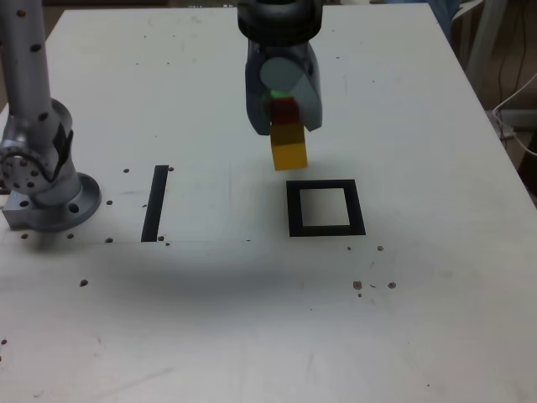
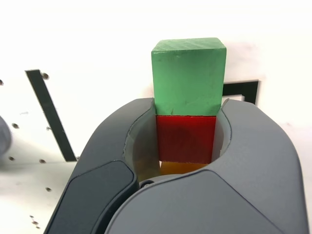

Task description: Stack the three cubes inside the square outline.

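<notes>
Wrist view: fingers [image 2: 258, 141] closed on the red cube [image 2: 185, 139].

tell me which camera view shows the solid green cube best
The wrist view: the green cube shows large and sharp there, with its front and top faces in plain sight above the red cube. The exterior view shows only a small, blurry green patch between the gripper's jaws.

White table [image 1: 193, 336], dotted with small dark holes or spots | straight black strip [image 1: 155, 204] lying on it | right of that in the exterior view, black square outline [image 1: 359, 210] around a pale centre | arm's round grey base [image 1: 63, 210] at the exterior view's left
</notes>
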### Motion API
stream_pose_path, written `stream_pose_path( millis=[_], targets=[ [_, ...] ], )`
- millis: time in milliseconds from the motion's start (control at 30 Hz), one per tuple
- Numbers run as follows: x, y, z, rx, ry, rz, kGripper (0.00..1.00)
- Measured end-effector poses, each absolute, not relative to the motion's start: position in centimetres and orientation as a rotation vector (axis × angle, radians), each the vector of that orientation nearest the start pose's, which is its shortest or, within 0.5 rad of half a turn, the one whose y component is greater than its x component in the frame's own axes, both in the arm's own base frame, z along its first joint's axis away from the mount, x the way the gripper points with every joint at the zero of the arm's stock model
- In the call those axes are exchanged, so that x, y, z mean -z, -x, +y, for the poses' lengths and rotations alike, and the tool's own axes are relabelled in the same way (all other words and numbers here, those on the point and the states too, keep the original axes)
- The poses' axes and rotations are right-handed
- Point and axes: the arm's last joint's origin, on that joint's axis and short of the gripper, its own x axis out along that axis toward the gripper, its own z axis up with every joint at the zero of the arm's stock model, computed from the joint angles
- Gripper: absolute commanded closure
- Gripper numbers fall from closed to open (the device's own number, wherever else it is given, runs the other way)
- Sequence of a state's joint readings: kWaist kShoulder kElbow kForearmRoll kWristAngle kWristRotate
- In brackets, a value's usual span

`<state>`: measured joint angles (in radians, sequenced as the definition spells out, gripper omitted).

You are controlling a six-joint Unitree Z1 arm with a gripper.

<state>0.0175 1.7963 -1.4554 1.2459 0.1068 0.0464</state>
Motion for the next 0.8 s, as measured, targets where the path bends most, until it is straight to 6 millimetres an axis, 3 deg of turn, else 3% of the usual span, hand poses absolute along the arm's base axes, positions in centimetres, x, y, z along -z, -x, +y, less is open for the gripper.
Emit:
stream_pose_path(
  millis=[167,400,533,800],
  targets=[
    [-30.8,-30.1,-0.8,-0.052,-0.097,1.593,0.67],
    [-29.4,-30.0,-3.1,-0.041,-0.092,1.601,0.67],
    [-27.9,-31.3,-4.4,-0.029,-0.11,1.627,0.67],
    [-26.0,-33.8,-4.9,-0.026,-0.115,1.639,0.67]
  ],
)
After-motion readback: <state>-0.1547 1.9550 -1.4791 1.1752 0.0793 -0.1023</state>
